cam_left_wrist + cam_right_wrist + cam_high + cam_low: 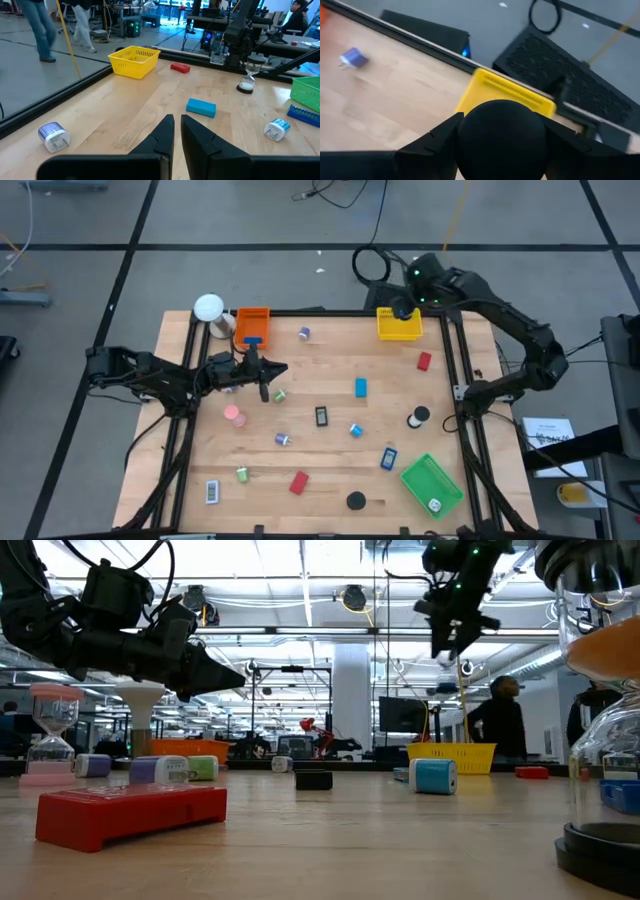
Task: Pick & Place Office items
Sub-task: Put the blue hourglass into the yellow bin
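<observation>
My right gripper (403,311) hangs over the yellow tray (398,326) at the table's far right edge, shut on a black round disc (500,135). In the low view it (442,638) is high above the tray (450,753). My left gripper (268,370) is shut and holds nothing, level above the table's left half; its fingers (165,135) point toward a blue rectangle (201,107). Loose office items lie flat on the wood: a purple roll (303,332), a red rectangle (424,361), a black-and-white rectangle (321,416). My right gripper pinches the black disc between its two fingers, one on each opposite side of its rim (466,134). The fingers slant down from above. The disc is lifted clear, above the yellow tray (505,92).
An orange tray (252,326) and a white ball-topped object (208,308) stand at the far left; a green tray (432,484) sits at the near right. An hourglass (418,418) stands right of centre. Black rails (460,380) frame the table. People stand beyond the far edge.
</observation>
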`<action>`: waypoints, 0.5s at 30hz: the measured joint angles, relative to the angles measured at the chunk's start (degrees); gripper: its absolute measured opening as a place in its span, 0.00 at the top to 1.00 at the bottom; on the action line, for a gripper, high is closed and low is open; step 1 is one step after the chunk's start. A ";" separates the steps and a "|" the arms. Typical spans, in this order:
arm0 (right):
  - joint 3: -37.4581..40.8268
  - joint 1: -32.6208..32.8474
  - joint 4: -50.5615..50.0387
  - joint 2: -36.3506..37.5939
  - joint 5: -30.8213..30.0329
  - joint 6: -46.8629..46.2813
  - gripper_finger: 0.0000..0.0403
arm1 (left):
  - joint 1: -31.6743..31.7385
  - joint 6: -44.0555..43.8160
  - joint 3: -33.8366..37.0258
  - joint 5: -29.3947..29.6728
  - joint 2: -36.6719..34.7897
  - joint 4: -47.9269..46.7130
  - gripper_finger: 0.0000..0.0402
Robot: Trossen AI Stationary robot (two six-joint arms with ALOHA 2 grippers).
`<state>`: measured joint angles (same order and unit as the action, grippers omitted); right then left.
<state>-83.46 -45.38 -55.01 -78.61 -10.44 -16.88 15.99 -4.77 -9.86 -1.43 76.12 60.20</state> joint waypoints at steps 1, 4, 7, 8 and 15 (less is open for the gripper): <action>0.00 -0.79 -0.26 0.16 -0.04 0.01 0.49 | -0.02 0.00 -0.01 0.00 0.00 0.00 0.91; 0.02 -2.85 0.07 -0.16 -0.04 0.03 0.50 | 0.00 0.00 0.00 0.00 0.00 0.00 0.91; 2.09 -4.21 2.91 -0.93 0.14 0.68 0.50 | -0.01 0.01 -0.01 0.00 0.00 0.00 0.91; 3.35 -4.71 3.76 -1.12 0.21 1.11 0.49 | 0.00 0.02 -0.01 0.00 0.00 0.00 0.91; 11.68 -9.20 13.84 -3.23 4.63 3.23 0.50 | 0.00 0.01 0.00 0.00 0.00 0.00 0.91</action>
<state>-71.78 -54.58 -41.17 -81.84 -5.80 -13.65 15.99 -4.76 -9.86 -1.43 76.12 60.20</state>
